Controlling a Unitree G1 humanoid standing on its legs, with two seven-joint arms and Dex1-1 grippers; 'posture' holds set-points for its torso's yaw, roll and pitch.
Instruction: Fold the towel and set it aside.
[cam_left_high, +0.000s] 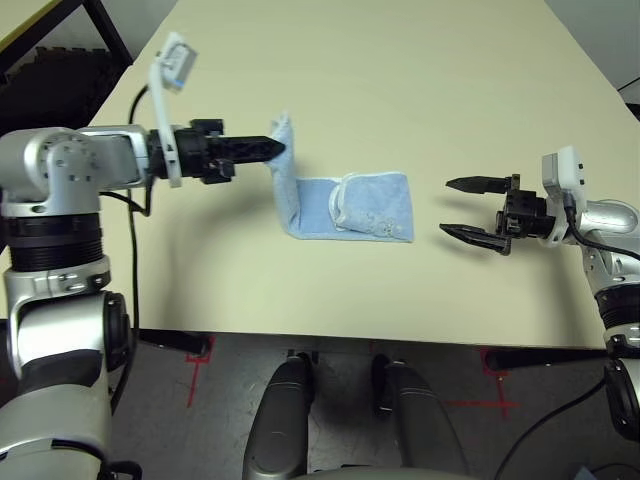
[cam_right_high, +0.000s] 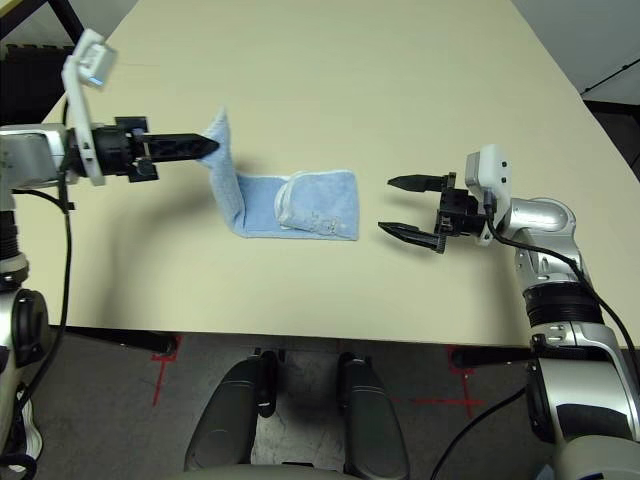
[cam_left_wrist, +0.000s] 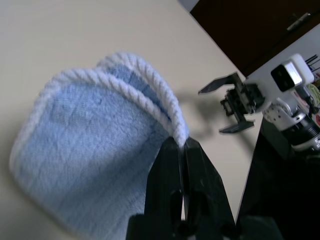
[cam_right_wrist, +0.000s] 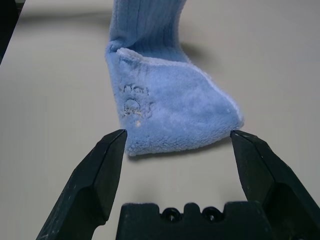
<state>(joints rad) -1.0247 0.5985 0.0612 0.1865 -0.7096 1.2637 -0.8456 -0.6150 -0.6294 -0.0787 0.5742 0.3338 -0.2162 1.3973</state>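
Observation:
The light blue towel (cam_left_high: 350, 208) lies folded in the middle of the table, its right part flat and doubled over, with faint embroidery facing the right side. Its left end rises off the table as a strip. My left gripper (cam_left_high: 278, 148) is shut on that raised end, pinching the whitish hem (cam_left_wrist: 150, 97) between its black fingers (cam_left_wrist: 167, 170). My right gripper (cam_left_high: 462, 207) hovers just right of the towel, open, fingers spread wide and pointing at the towel's folded edge (cam_right_wrist: 175, 120), with nothing between them.
The beige table (cam_left_high: 420, 80) stretches far behind and to both sides of the towel. Its front edge runs just below the towel and the right gripper. A dark frame (cam_left_high: 60, 40) stands off the table's far left corner.

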